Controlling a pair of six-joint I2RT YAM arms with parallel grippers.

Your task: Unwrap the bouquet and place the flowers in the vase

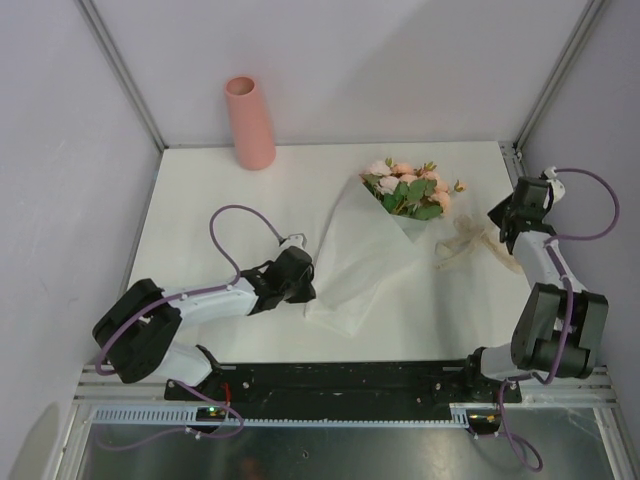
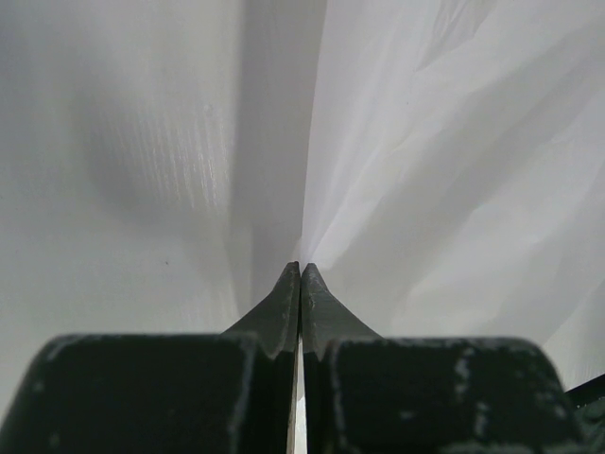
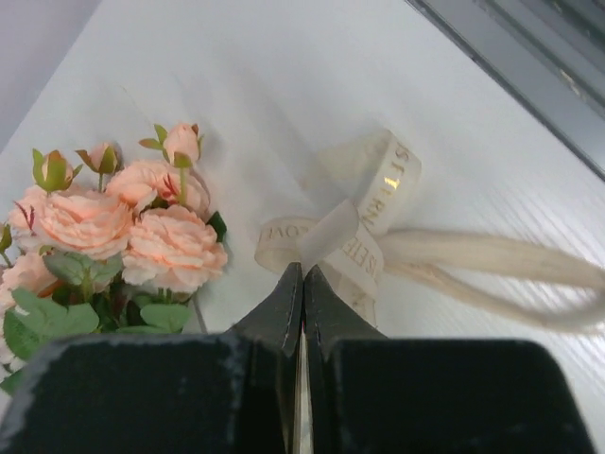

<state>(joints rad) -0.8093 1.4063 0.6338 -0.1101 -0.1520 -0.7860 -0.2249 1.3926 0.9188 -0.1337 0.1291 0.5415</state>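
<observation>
My left gripper (image 2: 301,272) sits low on the table (image 1: 220,195), at the left edge of the white paper (image 1: 360,270). Its jaws are pressed together. Paper runs right up to the tips, and I can't tell if a fold is caught between them.

My right gripper (image 3: 302,274) is on the right side of the table, also with its jaws pressed tight. The tips sit right at the cream ribbon (image 3: 364,241), which has gold lettering. I can't tell if they pinch it or only touch it. The ribbon is off the bouquet (image 1: 395,215) and lies loose on the table just right of the paper.

The bouquet lies flat mid-table, with the heads toward the far right and the paper cone fanning out toward the near left. The flowers (image 1: 408,188) are pink roses with green leaves, and they are inside the top of the paper.

The vase (image 1: 250,122) is a plain pink cylinder standing at the far edge, left of centre and well apart from the bouquet. Neither arm is touching it.
</observation>
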